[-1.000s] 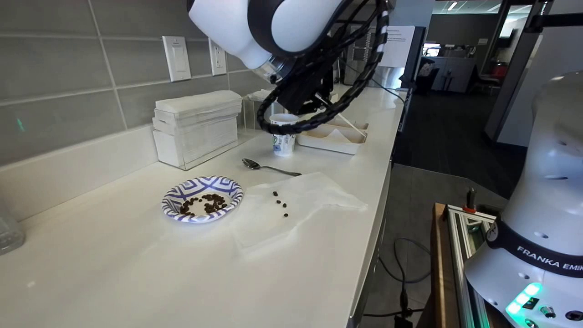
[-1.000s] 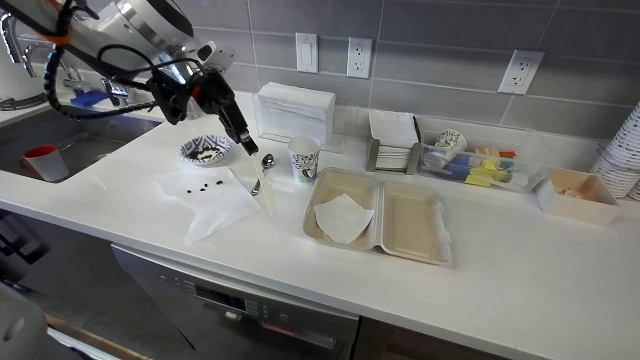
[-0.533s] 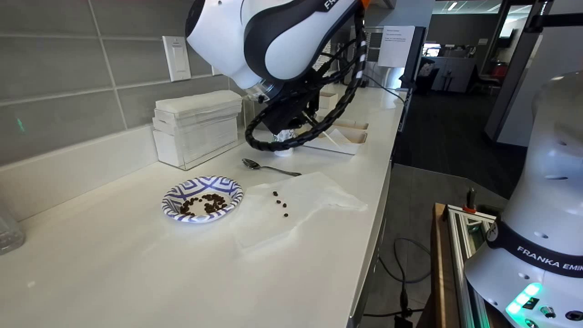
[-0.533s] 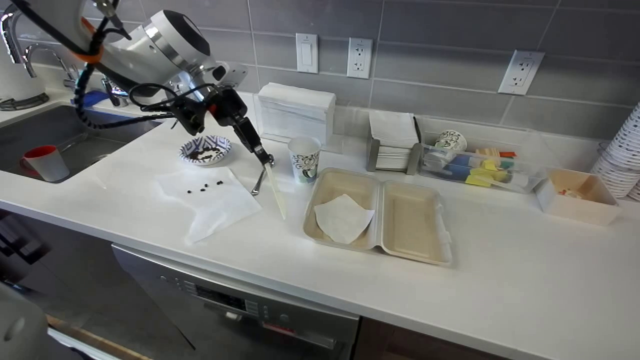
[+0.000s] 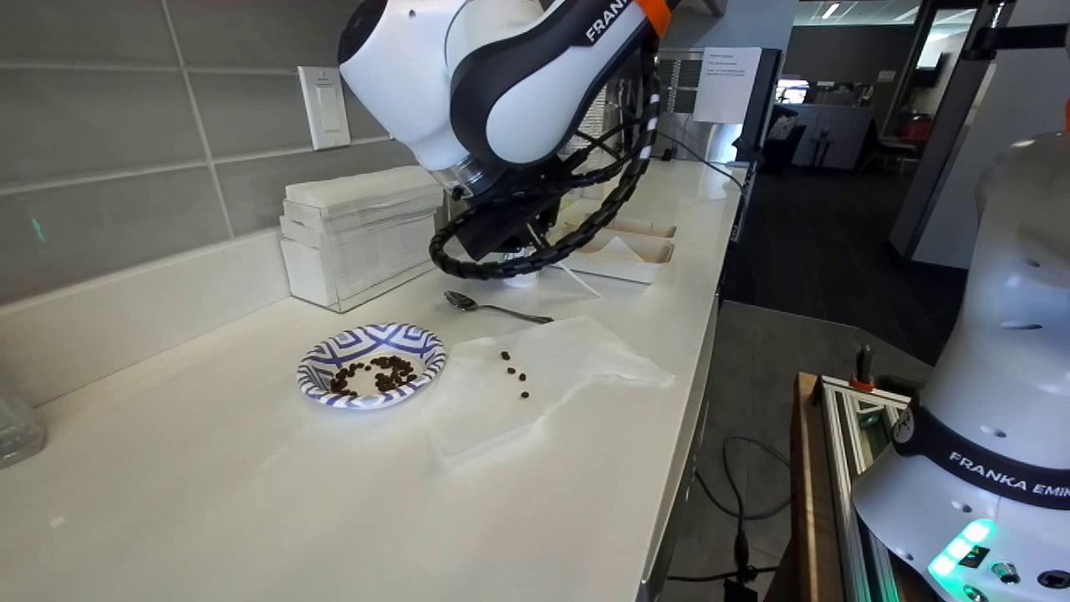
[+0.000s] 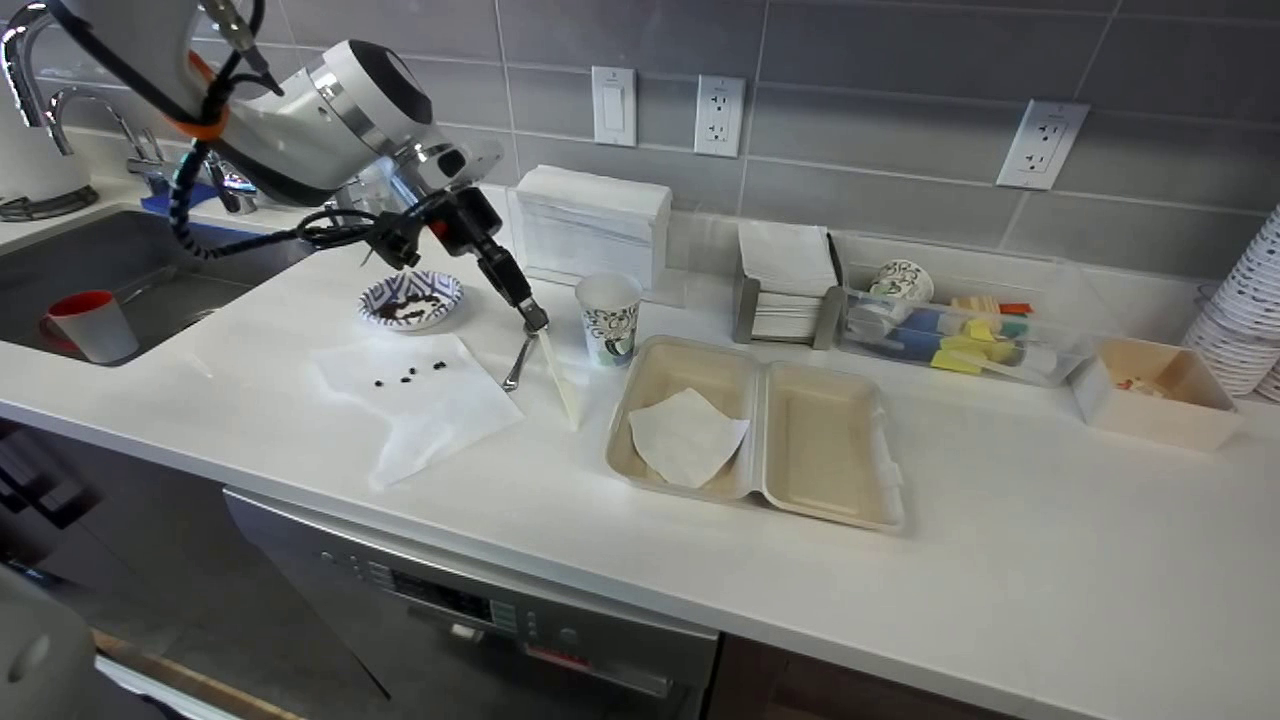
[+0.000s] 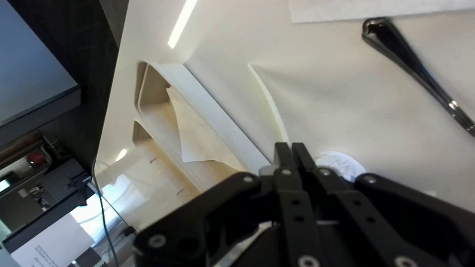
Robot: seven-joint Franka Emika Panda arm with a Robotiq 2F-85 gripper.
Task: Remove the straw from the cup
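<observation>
The straw is thin and pale; it shows in both exterior views (image 5: 578, 281) (image 6: 559, 381) and in the wrist view (image 7: 270, 99). My gripper (image 6: 536, 322) is shut on its upper end, with the fingertips close together around it in the wrist view (image 7: 290, 145). The straw slants down, slightly curved, its lower end at or just above the counter. The white printed cup (image 6: 611, 325) stands upright beside the gripper, and the straw is outside it. The arm and cable hide most of the cup (image 5: 522, 280) in an exterior view. Part of it shows right of the fingers in the wrist view (image 7: 343, 163).
A metal spoon (image 5: 495, 308) lies near the gripper. An open takeout box (image 6: 830, 440) with a paper piece is beyond the cup. A patterned bowl (image 5: 372, 334) of dark beans and a thin napkin (image 5: 577, 355) with several beans are nearby. A napkin holder (image 6: 590, 225) stands behind.
My gripper has moved down and toward the cup, carrying the straw, and the straw's lower end has come down to the counter. The cup has not moved.
</observation>
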